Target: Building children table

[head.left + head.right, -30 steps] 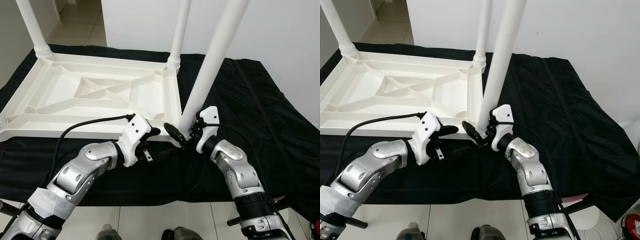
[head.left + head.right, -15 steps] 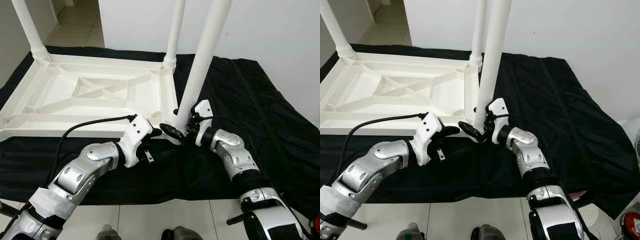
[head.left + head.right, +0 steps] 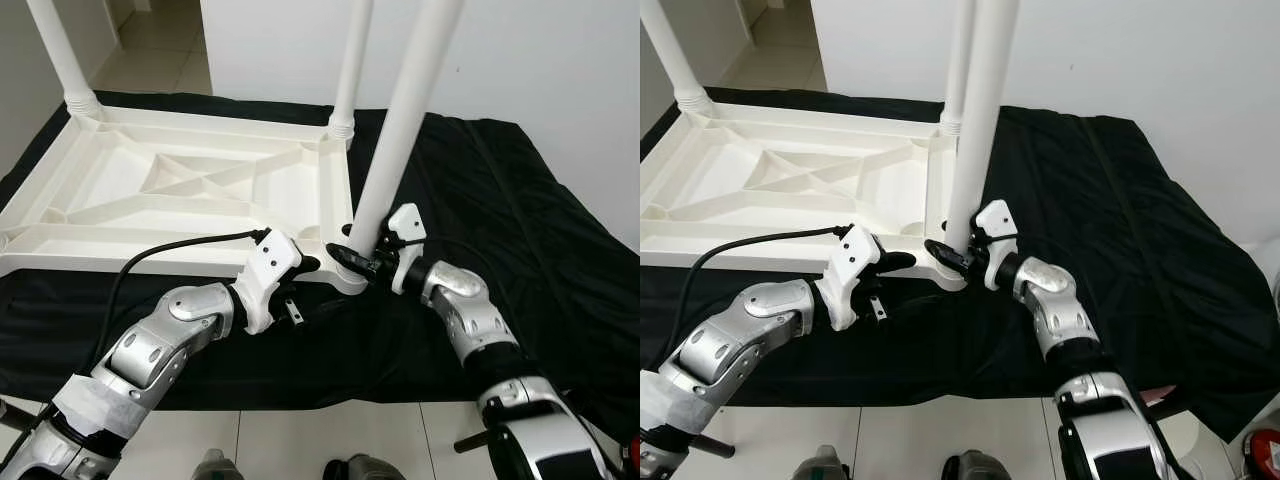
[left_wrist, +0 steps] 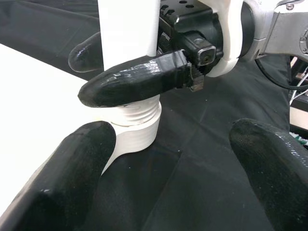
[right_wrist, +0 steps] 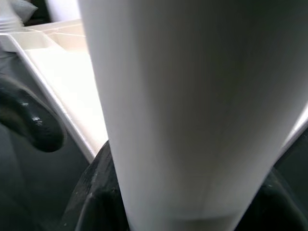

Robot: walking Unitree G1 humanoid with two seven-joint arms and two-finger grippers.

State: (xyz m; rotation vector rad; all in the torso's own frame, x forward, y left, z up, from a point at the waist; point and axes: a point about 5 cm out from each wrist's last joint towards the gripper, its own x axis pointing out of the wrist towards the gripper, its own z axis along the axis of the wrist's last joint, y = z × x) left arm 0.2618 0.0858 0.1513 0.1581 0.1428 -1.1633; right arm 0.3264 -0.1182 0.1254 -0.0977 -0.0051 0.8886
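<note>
Right pincer (image 3: 358,258): fingers are closing around a white table leg (image 3: 400,130) near its base, forearm bending in from the right. Left pincer (image 4: 168,163): fingers (image 4: 77,159) are spreading apart, holding nothing, pointing toward the right pincer, elbow bending low.

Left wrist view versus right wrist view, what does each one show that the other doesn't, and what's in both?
Left wrist view alone: the threaded socket at the table corner where the leg enters, the right claw clamped round the leg from outside with its wrist body behind, the left claw open with its fingers apart.

Right wrist view alone: a very close look up the leg, and the ribbed underside of the tabletop stretching away.

Both: the white leg, the white tabletop edge and the black cloth.
</note>
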